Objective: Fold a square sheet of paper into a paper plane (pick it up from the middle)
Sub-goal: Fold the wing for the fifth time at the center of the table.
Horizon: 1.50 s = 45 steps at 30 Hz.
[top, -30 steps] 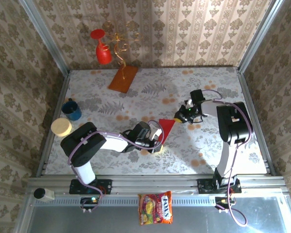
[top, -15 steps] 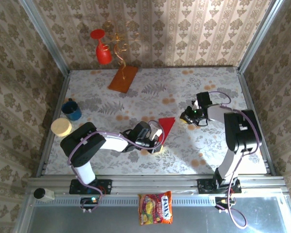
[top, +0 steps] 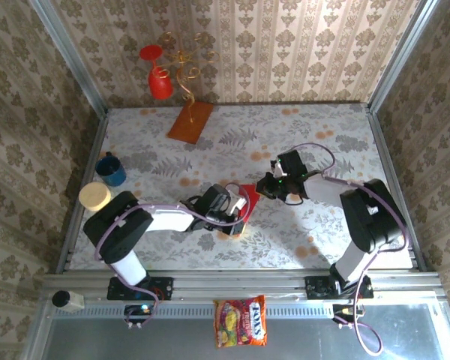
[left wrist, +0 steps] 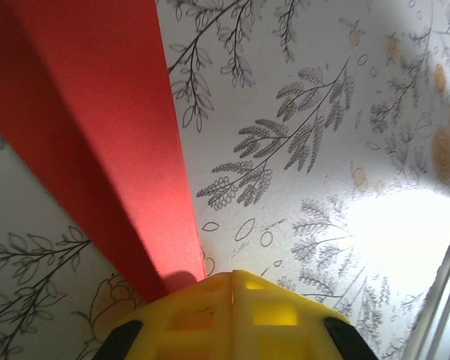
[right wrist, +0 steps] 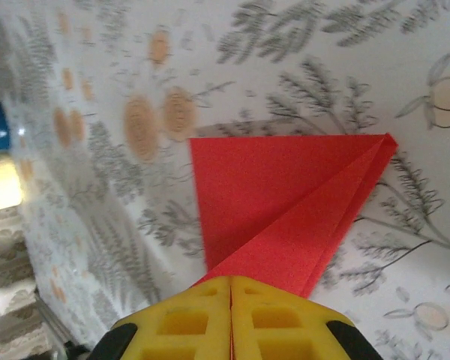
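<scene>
Mid-fold: my left fingers and right fingers are each shut at the paper plane at mid-frame — next, I judge, comes pressing the crease flat.

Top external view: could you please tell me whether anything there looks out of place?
Yes: the candy bag lies off the table, on the grey ledge in front of the arm bases, away from everything else. The red goblet at the back also hangs tilted, bowl-down, on a gold wire stand.
</scene>
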Motion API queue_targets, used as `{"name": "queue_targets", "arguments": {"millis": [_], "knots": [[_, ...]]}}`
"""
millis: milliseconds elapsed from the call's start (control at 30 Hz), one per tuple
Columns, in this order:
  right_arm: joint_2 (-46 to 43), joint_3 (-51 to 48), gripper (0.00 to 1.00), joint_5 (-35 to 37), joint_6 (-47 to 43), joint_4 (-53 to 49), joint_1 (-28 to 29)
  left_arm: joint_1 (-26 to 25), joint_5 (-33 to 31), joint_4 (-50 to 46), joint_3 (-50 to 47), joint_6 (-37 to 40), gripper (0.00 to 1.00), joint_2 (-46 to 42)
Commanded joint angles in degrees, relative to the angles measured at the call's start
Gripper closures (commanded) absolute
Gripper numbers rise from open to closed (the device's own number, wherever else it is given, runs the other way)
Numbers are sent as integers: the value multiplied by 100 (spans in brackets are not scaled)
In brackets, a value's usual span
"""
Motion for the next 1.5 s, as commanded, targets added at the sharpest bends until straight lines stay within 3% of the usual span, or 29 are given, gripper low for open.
{"name": "queue_targets", "arguments": {"millis": [0,167,367,567,967,1467], "knots": [[350,158,93,90,5,146,-9,74,28,-346,251,-105,95,-375],[596,147,93,83,-57,173,-20,272,-262,-324,140,-375,84,-825],[577,-170,94,81,-35,388,-28,893,-572,33,-65,-1072,71,-1005],[507,-632,94,-30,48,951,-33,1387,-10,476,289,-1332,68,-267],[186,-1299,95,-487,215,1978,-122,1464,197,360,1196,-1230,66,765],[-451,-1389,95,-543,170,1726,-243,1420,237,165,1390,-1077,65,1021]]}}
